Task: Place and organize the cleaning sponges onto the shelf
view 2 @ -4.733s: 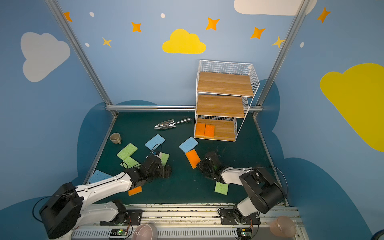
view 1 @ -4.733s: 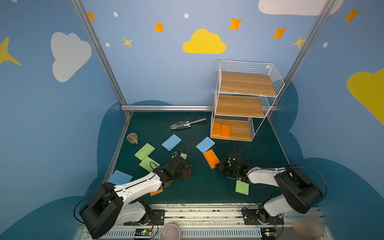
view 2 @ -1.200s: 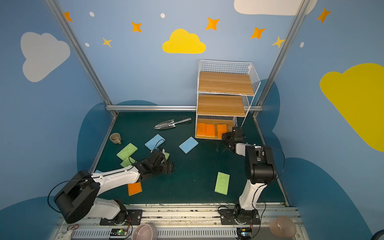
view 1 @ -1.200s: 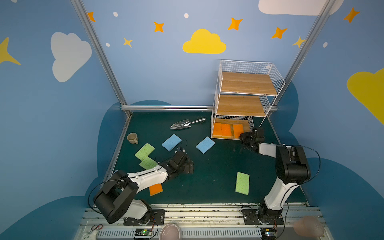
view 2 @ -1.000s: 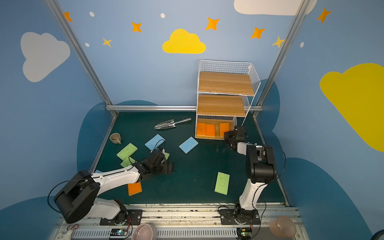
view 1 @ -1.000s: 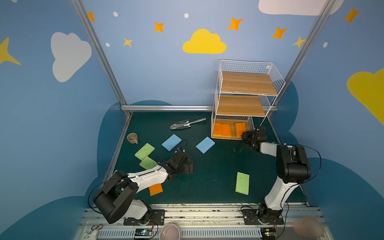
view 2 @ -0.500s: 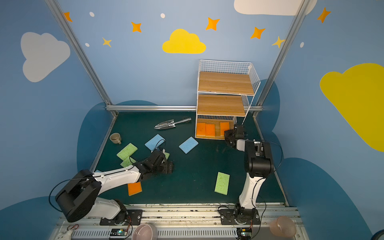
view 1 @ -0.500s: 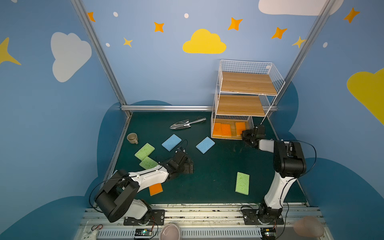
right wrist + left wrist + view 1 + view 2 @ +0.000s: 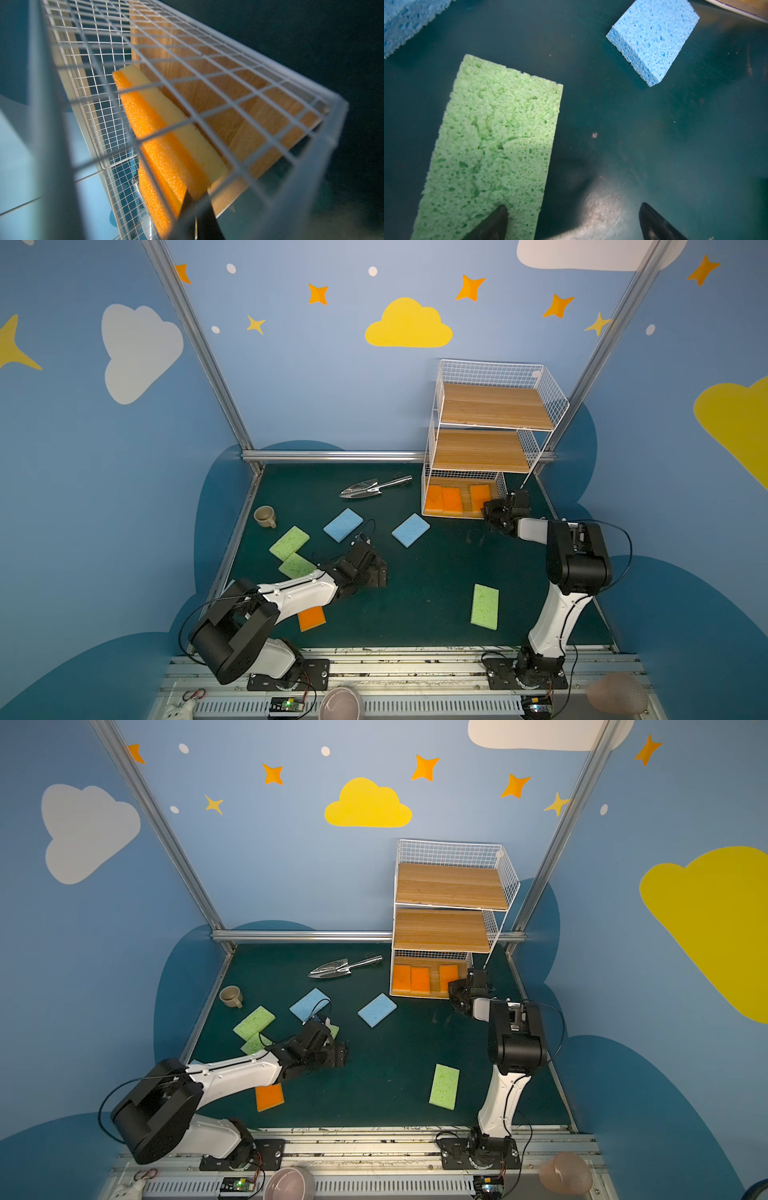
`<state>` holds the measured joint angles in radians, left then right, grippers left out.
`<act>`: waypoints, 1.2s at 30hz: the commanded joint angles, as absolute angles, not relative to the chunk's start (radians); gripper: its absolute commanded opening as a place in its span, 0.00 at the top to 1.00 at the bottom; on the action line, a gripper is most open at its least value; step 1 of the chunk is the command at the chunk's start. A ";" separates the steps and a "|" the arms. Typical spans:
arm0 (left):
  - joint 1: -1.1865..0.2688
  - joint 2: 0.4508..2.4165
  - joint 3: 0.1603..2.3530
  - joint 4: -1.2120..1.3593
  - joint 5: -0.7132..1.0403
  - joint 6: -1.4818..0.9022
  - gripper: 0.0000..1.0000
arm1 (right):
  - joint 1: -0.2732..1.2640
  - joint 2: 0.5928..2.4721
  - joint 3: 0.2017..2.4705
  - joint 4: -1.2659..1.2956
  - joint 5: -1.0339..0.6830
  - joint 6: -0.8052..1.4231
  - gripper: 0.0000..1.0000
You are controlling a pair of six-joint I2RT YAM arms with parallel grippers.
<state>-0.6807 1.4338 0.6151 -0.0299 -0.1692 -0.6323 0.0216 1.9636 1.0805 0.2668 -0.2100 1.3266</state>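
The white wire shelf [image 9: 494,406] [image 9: 451,886] stands at the back right. Three orange sponges [image 9: 451,498] [image 9: 419,978] lie in its bottom tier. My right gripper [image 9: 490,510] [image 9: 196,199] is shut at that tier's front right corner, its tips against the near end of the rightmost orange sponge [image 9: 166,149]. My left gripper [image 9: 376,572] [image 9: 573,207] is open low over the mat, one fingertip [image 9: 500,216] on a green sponge [image 9: 492,145]. On the mat lie blue sponges [image 9: 343,524] [image 9: 410,529], green sponges [image 9: 289,542] [image 9: 485,606] and an orange sponge [image 9: 311,617].
A metal trowel [image 9: 374,488] lies near the back, left of the shelf. A small cup [image 9: 264,516] sits by the left wall. Another green sponge [image 9: 296,565] lies beside the left arm. A pink bowl [image 9: 340,703] rests on the front rail.
The orange sponge taken from mid-mat now lies in the bottom tier, and my right gripper has moved to the shelf's front corner, nudging it inward. The left arm has barely moved.
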 commanded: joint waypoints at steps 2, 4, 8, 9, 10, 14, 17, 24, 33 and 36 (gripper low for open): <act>-0.674 1.442 0.614 -0.038 -0.158 -0.633 0.03 | 0.102 1.946 1.108 0.283 -0.318 1.274 1.00; -0.675 1.439 0.612 -0.038 -0.158 -0.633 0.03 | 0.107 1.941 1.108 0.285 -0.317 1.274 1.00; -0.675 1.438 0.611 -0.038 -0.158 -0.634 0.03 | 0.118 1.938 1.112 0.289 -0.323 1.278 1.00; -0.675 1.436 0.611 -0.038 -0.158 -0.634 0.03 | 0.121 1.935 1.110 0.289 -0.320 1.278 1.00; -0.675 1.437 0.611 -0.039 -0.158 -0.634 0.03 | 0.123 1.929 1.106 0.289 -0.314 1.278 1.00; -0.675 1.429 0.609 -0.043 -0.162 -0.630 0.03 | 0.121 1.905 1.086 0.289 -0.292 1.281 1.00; -0.675 1.421 0.605 -0.044 -0.163 -0.630 0.03 | 0.112 1.886 1.067 0.293 -0.286 1.290 1.00; -0.675 1.392 0.605 -0.050 -0.166 -0.635 0.03 | 0.100 1.833 1.021 0.299 -0.286 1.298 1.00; -0.669 1.359 0.658 -0.036 -0.191 -0.600 0.04 | 0.104 1.767 0.931 0.332 -0.273 1.321 1.00; -0.652 1.365 0.683 0.035 -0.189 -0.576 0.04 | 0.101 1.763 0.908 0.341 -0.278 1.325 1.00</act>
